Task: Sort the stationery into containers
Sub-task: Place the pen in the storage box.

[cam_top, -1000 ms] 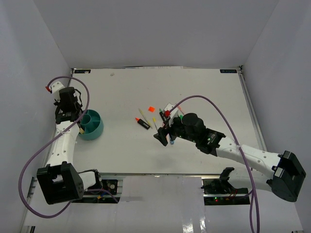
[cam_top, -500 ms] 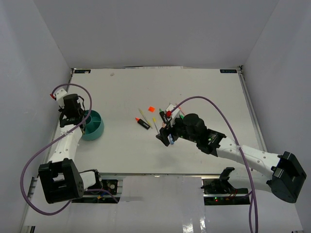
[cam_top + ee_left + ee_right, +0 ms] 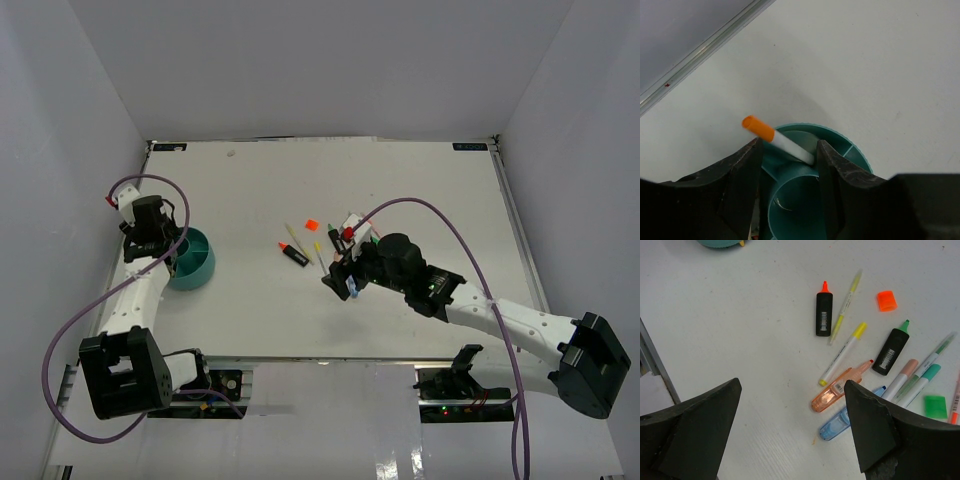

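Observation:
The teal tub [image 3: 192, 260] stands at the table's left, and my left gripper [image 3: 165, 246] hangs right over it. In the left wrist view my left gripper [image 3: 787, 165] is open; a white pen with an orange cap [image 3: 776, 140] leans in an outer compartment of the tub [image 3: 841, 138], its lower end by the right finger. My right gripper [image 3: 792, 425] is open and empty above the loose stationery: a black marker with an orange tip [image 3: 823, 313], a black marker with a green tip [image 3: 890, 353], a yellow-capped pen [image 3: 842, 353], an orange square [image 3: 886, 300], a green square [image 3: 935, 406].
A clear orange pen-like piece [image 3: 840, 389] and a clear blue one [image 3: 842, 421] lie nearest the right gripper. Several thin pens [image 3: 912, 381] lie at the right. A thin loop [image 3: 782, 204] lies in the tub's inner cup. Side walls enclose the table [image 3: 420, 190].
My left gripper has come down over the tub and its jaws have parted, leaving the orange-capped pen resting in the tub. The right arm has shifted only slightly.

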Robot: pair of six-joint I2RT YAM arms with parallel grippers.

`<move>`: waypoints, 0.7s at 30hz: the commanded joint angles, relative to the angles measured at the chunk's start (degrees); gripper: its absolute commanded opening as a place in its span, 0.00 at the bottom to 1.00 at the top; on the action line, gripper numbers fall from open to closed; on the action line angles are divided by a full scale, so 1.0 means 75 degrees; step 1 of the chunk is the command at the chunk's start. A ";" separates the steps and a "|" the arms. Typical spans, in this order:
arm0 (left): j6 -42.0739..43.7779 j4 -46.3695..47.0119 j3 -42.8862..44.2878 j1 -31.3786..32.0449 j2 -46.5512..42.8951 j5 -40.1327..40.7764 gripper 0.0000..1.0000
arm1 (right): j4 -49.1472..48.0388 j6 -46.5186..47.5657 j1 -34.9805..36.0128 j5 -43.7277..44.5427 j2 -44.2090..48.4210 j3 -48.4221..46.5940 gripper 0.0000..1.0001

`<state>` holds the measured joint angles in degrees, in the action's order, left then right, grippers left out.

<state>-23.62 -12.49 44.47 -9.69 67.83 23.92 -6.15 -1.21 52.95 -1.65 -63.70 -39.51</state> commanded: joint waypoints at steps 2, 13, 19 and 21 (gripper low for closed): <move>-0.0238 -0.0676 0.0527 -0.0020 -0.0313 0.0033 0.62 | -0.0106 -0.0096 -0.0040 0.0185 0.0010 -0.0205 0.90; 0.0043 -0.2458 0.2086 -0.0008 -0.0958 -0.1980 0.98 | 0.1510 -0.0295 -0.0192 0.0560 -0.2038 -0.1995 1.00; 0.0078 -0.2857 0.2087 0.0354 -0.1287 -0.3774 0.98 | 0.2109 -0.0845 -0.0216 0.0759 -0.3563 -0.2794 0.79; 0.0137 -0.2963 0.2086 0.0483 -0.1403 -0.3974 0.98 | 0.2284 -0.0963 -0.0204 0.0806 -0.3903 -0.3075 0.73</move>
<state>-23.51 -31.33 58.81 -7.42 59.05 1.26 7.31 -5.65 51.48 2.98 -90.32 -59.11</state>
